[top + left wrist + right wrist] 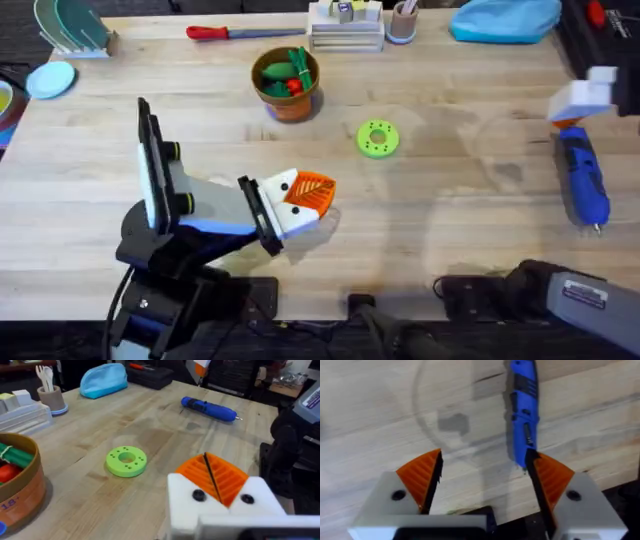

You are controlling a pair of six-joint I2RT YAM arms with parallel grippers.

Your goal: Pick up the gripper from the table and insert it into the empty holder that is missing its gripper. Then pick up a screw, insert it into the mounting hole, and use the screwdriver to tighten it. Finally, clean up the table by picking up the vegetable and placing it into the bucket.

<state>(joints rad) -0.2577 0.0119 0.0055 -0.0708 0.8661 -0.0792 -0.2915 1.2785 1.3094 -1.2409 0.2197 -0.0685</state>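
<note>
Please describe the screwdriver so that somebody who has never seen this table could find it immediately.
On the wooden table, look toward the right edge, far from the brown bucket and the green ring-shaped disc. The screwdriver lies flat there, just below the right gripper. It is bright blue and thick like a pen, with a thin metal bit, unlike the red-handled tool at the far edge.
</note>
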